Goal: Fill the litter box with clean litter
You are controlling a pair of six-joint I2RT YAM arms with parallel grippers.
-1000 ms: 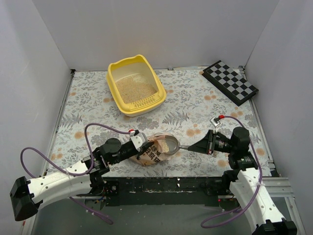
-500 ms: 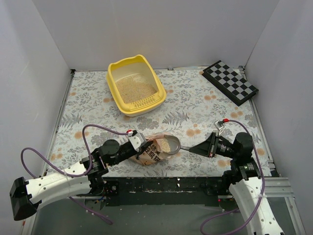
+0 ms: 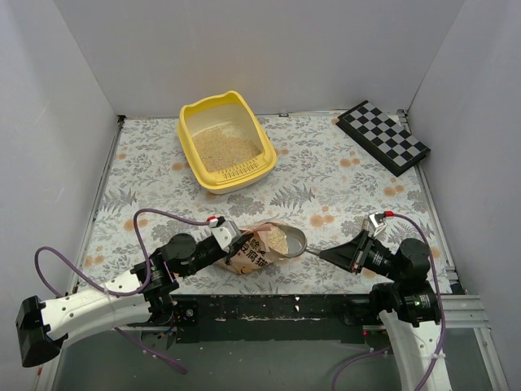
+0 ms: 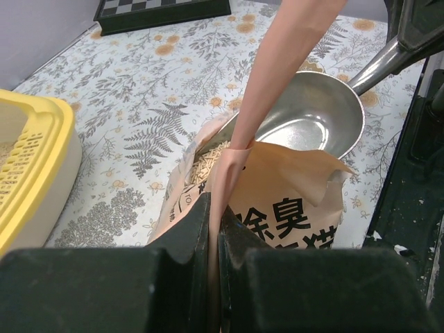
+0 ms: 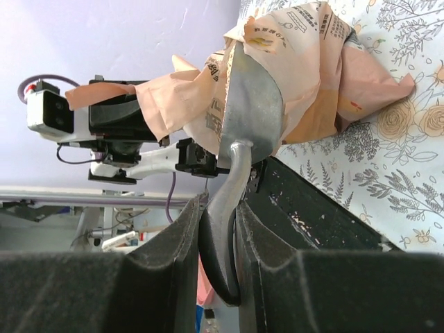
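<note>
The yellow litter box [image 3: 225,140] stands at the back left with a layer of pale clean litter [image 3: 221,149] inside; its rim [image 4: 35,159] shows at the left of the left wrist view. Near the front edge lies a crinkled orange-pink bag [image 3: 252,254]. My left gripper [image 3: 236,243] is shut on a flap of that bag [image 4: 277,201], holding its mouth up, with granules [image 4: 208,156] inside. My right gripper [image 3: 352,254] is shut on the handle of the silver scoop [image 3: 291,241]. The scoop's bowl [image 4: 316,118] sits at the bag's mouth with pale granules in it. The right wrist view shows the scoop [image 5: 250,104] against the bag [image 5: 312,69].
A black-and-white checkered board [image 3: 383,136] leans at the back right corner. White walls enclose the floral table cover [image 3: 326,171] on three sides. A black rail [image 3: 277,308] runs along the near edge between the arm bases.
The right arm has drawn back to the lower right, and the scoop has slid a little to the right at the bag's mouth. The left gripper keeps its hold on the bag.
</note>
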